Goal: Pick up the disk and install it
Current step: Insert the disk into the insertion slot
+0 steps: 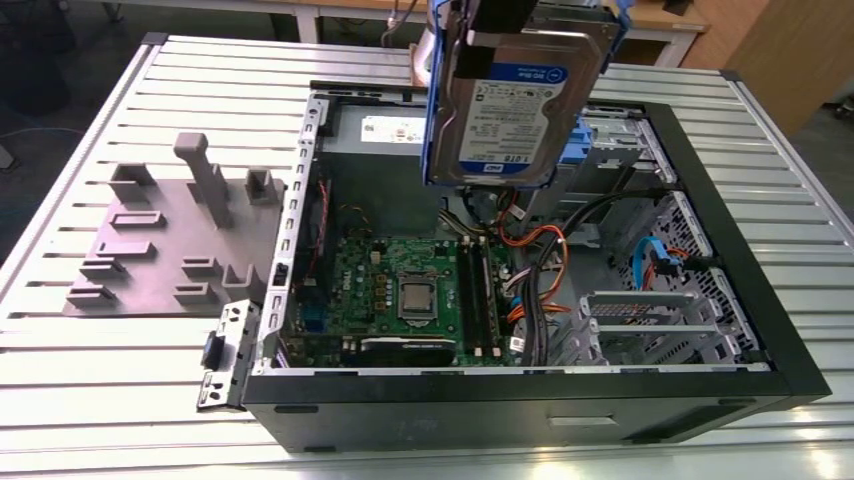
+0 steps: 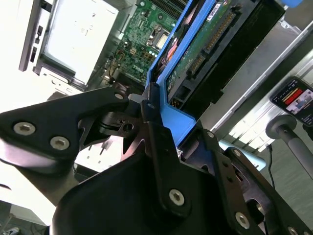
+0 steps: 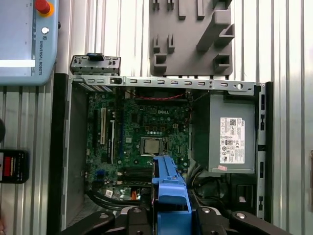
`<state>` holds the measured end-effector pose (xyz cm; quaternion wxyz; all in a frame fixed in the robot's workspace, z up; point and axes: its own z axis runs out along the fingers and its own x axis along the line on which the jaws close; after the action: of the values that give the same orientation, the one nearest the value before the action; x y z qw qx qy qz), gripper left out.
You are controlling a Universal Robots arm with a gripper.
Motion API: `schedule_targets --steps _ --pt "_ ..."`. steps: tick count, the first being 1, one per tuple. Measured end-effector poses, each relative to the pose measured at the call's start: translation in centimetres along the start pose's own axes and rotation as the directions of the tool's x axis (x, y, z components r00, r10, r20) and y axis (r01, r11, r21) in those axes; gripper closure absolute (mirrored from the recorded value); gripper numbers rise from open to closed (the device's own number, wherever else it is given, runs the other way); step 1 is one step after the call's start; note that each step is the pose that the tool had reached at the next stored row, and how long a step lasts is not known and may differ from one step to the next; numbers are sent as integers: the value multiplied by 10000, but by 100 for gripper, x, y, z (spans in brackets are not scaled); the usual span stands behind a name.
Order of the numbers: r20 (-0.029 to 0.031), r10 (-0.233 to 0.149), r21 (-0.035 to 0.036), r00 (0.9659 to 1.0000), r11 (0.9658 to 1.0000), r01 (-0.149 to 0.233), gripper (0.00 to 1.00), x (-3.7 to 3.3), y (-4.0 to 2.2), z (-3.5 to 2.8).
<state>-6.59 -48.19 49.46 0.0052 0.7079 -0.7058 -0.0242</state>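
The disk, silver-grey with a white-and-blue label in a blue carrier, hangs on edge in the air above the back half of the open computer case. My gripper is shut on the carrier's upper end. In the second wrist view the black fingers clamp the blue carrier tab, and the disk's green circuit board faces the camera. In the first wrist view the carrier sticks out from the gripper over the motherboard.
Inside the case lie the motherboard, a grey power supply, coloured cables and metal drive cages. A grey moulded fixture sits on the slatted table at the exterior view's left. A teach pendant lies beside the case.
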Motion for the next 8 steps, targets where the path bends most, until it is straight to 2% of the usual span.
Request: schedule_targets --steps 4,8 --pt "0 0 0 10000 10000 0 63 50 0 3" --pt "-1 0 0 10000 10000 0 63 57 0 2"
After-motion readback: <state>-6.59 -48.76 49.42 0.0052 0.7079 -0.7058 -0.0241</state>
